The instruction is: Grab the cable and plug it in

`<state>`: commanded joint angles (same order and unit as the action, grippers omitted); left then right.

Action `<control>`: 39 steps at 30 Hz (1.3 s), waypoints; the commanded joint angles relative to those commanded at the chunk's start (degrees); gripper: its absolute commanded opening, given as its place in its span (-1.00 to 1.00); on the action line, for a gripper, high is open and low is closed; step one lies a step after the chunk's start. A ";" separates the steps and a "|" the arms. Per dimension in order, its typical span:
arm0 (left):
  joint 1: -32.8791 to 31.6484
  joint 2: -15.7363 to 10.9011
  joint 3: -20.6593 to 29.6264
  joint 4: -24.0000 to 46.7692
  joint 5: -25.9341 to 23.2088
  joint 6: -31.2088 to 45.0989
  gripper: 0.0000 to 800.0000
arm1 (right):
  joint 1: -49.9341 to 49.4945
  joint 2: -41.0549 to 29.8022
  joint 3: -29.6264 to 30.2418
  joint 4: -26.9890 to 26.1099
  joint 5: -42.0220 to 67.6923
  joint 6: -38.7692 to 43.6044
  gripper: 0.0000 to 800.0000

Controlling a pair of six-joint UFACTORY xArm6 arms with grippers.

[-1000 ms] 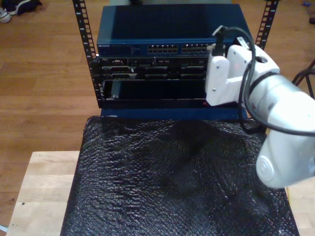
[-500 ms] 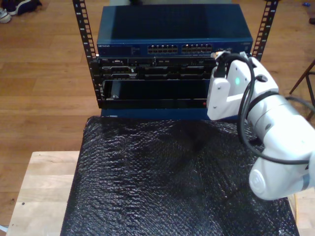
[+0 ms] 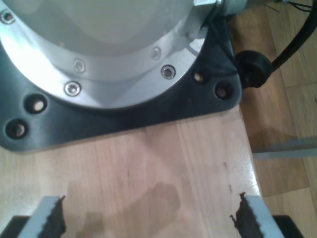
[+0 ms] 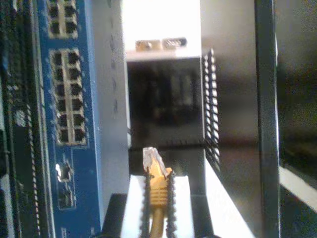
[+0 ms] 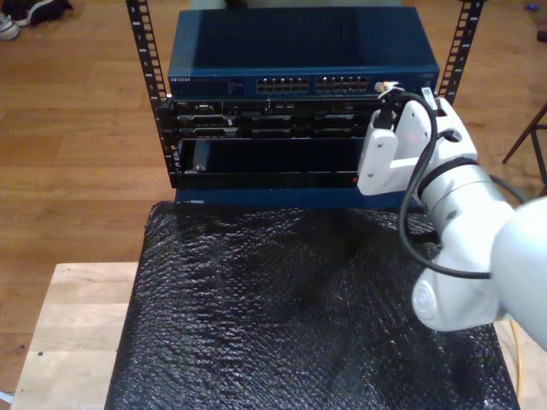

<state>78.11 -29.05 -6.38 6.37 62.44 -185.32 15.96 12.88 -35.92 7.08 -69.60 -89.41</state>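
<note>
My second gripper (image 4: 158, 198) is shut on the yellow-orange cable (image 4: 157, 191), just behind its plug. The clear plug (image 4: 150, 159) sticks out past the fingertips and points at the dark gap beside the blue switch (image 4: 74, 99); it is not touching any port. In the exterior view the white second arm (image 5: 453, 196) reaches up from the right, holding my second gripper (image 5: 391, 91) at the right end of the switch (image 5: 299, 64). My first gripper (image 3: 148, 220) hangs open over bare wood, with nothing between its fingers (image 3: 49, 220).
A black rack holds the switch, with rails (image 5: 145, 51) on both sides and darker units (image 5: 265, 124) below. Black bubble wrap (image 5: 291, 307) covers the wooden table (image 5: 73, 333). An arm's base flange (image 3: 109, 54) sits on a black plate ahead of my first gripper.
In the exterior view, the second arm's wrist has dropped lower in front of the switch's right end. Its elbow has swung down and to the left.
</note>
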 joint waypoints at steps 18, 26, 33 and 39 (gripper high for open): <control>0.00 0.00 0.00 0.00 0.00 0.00 1.00 | 5.89 8.70 -6.51 17.58 -8.53 -2.90 -1.00; 0.00 0.00 0.00 0.00 0.00 0.00 1.00 | 9.76 12.13 -9.76 24.53 -9.76 -4.75 -1.00; 0.00 0.00 0.00 0.00 -0.09 0.00 1.00 | 11.96 16.35 -14.59 29.89 -11.78 -6.33 -1.00; 0.00 0.00 0.00 0.00 0.00 0.00 1.00 | 13.27 19.34 -18.99 32.79 -12.57 -6.33 -1.00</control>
<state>78.11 -29.05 -6.38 6.37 62.44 -185.32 29.23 32.22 -54.91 39.87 -82.18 -95.74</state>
